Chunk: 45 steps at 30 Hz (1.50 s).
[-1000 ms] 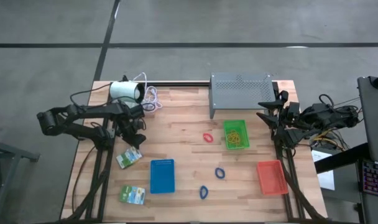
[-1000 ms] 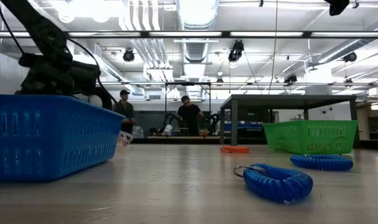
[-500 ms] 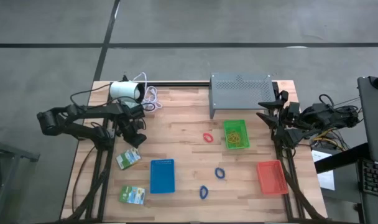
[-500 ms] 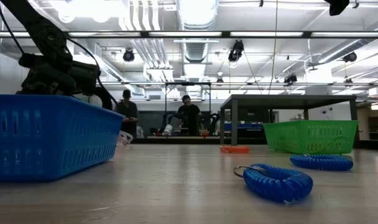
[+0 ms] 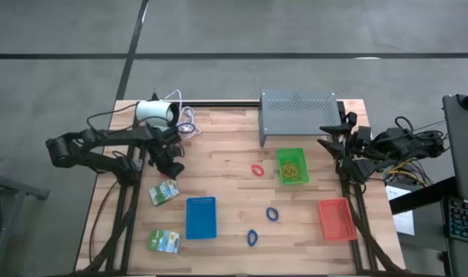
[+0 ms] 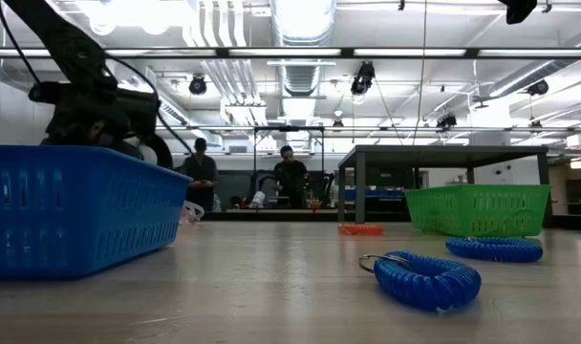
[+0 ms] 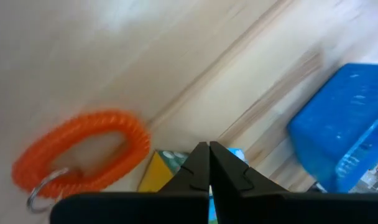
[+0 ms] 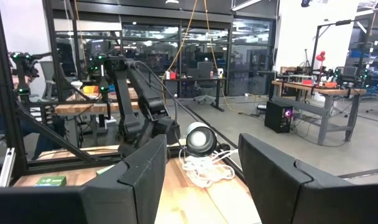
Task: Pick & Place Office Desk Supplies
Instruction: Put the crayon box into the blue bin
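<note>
A green-and-white packet (image 5: 164, 193) lies at the table's left, and my left gripper (image 5: 172, 175) is shut at its far edge. In the left wrist view the closed fingertips (image 7: 209, 149) sit in front of the packet (image 7: 161, 171). A second packet (image 5: 164, 241) lies flat near the front left corner. A red loop (image 5: 257, 169) and two blue loops (image 5: 272, 213) (image 5: 252, 237) lie on the wood. My right gripper (image 5: 335, 146) waits open at the right edge, raised above the table. My left gripper pinches the packet at its far edge (image 7: 179, 163) between its two closed fingers, only at their tips. The fingers slant down from the table's far left side. The packet's near end still appears to rest on the table (image 5: 158, 198); how far it is raised I cannot tell.
A blue tray (image 5: 201, 217) stands just right of the packet. A green tray (image 5: 291, 165) holds yellow rubber bands, and a red tray (image 5: 335, 218) sits front right. At the far edge are a white cylinder with cable (image 5: 155, 112) and a grey perforated stand (image 5: 299, 117).
My left gripper has shut on the packet's far edge. The packet has shifted a little toward the far right, its far end drawn toward the gripper.
</note>
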Each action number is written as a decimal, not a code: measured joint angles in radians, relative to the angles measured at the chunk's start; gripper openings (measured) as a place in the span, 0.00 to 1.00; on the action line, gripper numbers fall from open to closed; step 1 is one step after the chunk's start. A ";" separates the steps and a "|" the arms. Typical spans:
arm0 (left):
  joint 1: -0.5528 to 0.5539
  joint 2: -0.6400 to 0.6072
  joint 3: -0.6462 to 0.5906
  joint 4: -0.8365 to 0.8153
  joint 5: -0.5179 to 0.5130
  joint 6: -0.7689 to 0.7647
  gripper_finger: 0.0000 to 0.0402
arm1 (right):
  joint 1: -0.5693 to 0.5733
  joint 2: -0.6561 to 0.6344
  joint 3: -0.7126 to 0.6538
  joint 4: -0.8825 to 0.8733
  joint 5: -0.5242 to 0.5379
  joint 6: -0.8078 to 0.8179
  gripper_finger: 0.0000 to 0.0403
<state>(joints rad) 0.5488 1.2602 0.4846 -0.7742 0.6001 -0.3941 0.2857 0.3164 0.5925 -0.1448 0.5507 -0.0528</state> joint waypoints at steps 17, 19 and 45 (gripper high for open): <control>0.000 0.000 0.081 0.324 0.003 -0.100 0.00 | 0.000 0.000 0.000 0.000 0.000 0.000 0.49; -0.001 0.000 0.081 0.363 0.003 -0.112 0.00 | 0.000 0.000 0.000 0.000 0.000 0.000 0.49; -0.093 -0.049 0.080 0.574 -0.005 -0.027 0.00 | 0.000 0.000 0.000 0.000 0.000 0.000 0.49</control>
<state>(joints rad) 0.4561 1.2107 0.5648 -0.1997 0.5951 -0.4216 0.2858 0.3164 0.5926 -0.1445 0.5507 -0.0528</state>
